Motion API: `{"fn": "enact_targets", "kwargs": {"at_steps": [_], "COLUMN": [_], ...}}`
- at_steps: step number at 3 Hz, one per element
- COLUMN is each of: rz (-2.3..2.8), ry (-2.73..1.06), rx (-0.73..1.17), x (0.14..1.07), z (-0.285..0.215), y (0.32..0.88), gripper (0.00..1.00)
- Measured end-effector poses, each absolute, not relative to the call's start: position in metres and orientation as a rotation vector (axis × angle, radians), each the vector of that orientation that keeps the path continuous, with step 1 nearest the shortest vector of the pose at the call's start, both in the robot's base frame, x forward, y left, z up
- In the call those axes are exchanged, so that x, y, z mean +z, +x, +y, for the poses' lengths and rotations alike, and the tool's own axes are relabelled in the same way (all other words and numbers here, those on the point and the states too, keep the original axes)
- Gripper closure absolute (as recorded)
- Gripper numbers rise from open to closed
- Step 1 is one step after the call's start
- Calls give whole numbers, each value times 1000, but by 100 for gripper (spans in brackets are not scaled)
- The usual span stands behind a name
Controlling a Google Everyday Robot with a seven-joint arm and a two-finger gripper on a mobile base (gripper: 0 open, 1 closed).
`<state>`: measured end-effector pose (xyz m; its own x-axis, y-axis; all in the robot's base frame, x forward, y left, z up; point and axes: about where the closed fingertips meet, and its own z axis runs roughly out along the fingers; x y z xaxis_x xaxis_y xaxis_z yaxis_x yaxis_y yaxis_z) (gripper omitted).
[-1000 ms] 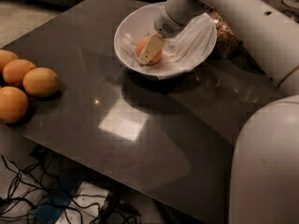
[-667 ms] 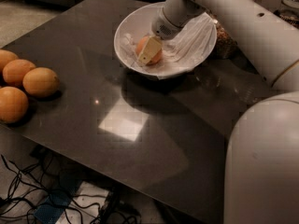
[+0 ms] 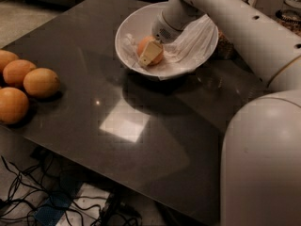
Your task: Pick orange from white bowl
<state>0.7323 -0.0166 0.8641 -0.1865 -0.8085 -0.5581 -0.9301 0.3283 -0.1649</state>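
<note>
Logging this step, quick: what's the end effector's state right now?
The end effector: down inside the white bowl, right at the orange; whether it is open or closed on it cannot be told.

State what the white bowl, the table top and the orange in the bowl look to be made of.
The white bowl: probably glazed ceramic or hard plastic; smooth, thin rim, soft sheen. The table top: dark polished stone or laminate; it mirrors a bright light patch. The orange: real-looking fruit, matte skin, no glare. The gripper is down in the bowl at the orange.
</note>
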Motion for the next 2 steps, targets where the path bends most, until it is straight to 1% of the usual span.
{"fn": "enact_targets", "kwargs": {"at_steps": [2], "rz": [2039], "ry": [-1523], "rx": [283], "x": [864], "z": [-17], "y": [732], "gripper": [79]}}
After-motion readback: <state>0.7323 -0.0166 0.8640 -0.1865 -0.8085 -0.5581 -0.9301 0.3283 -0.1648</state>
